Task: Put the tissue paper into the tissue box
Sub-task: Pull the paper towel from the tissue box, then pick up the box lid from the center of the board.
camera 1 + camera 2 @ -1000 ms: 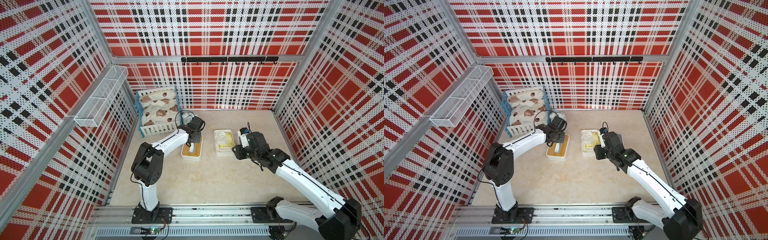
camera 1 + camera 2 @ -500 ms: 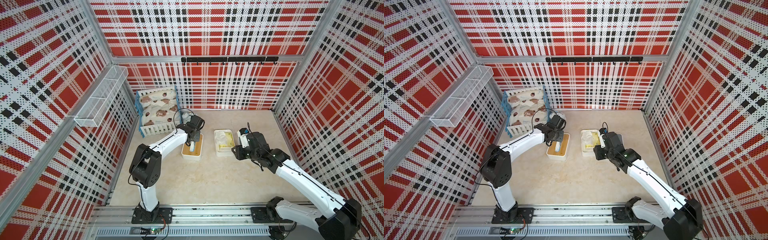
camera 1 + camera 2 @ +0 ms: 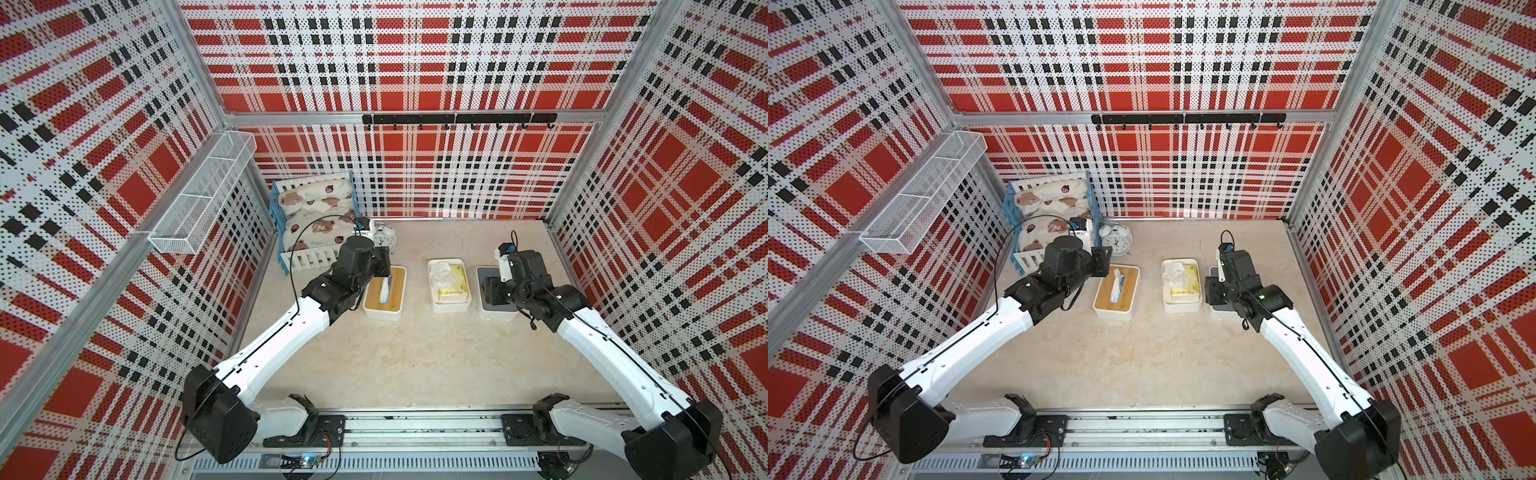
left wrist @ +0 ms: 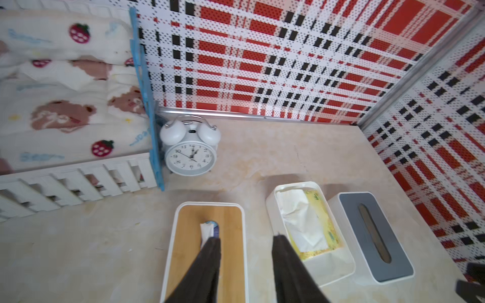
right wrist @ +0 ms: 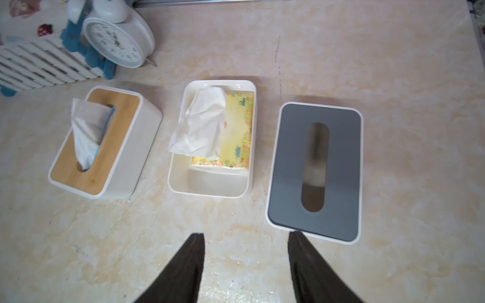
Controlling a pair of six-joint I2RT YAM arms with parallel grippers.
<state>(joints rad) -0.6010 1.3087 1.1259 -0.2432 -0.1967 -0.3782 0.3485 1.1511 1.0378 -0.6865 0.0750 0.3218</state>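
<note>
Left wrist view first: far left we see a toy bed (image 4: 78, 181) w/ bear-and-strawberry bedding. A white alarm clock (image 4: 190, 154) stands just beside its blue end panel, both at the back of the table (image 4: 301, 147). Next comes the wood-lid box (image 4: 231, 228), lid on, w/ an upright tissue (image 4: 207, 230) poking out of the slot. The left gripper (image 4: 246, 237) hangs over that lid, jaws apart, nothing btwn them. One finger (image 4: 207, 262) sits in front of the upright tissue, and we can't tell if it touches. Just right of it is the open box (image 4: 336, 267), white, no lid. It holds the yellow tissue pack (image 4: 329, 228), so the task's paper is inside this middle box. A crumpled tissue (image 4: 301, 223) lies on top of the pack. In the right wrist view a strip of bare box floor shows at one end of the pack. Further right, close alongside, stands the grey-lid box (image 4: 393, 236), slot dark. Last, the right gripper (image 5: 246, 234) hovers over bare table, jaws spread, holding nothing. One fingertip lines up w/ the grey-lid box's edge; contact we can't judge. In both top views the three boxes sit in a row btwn the arms.
</note>
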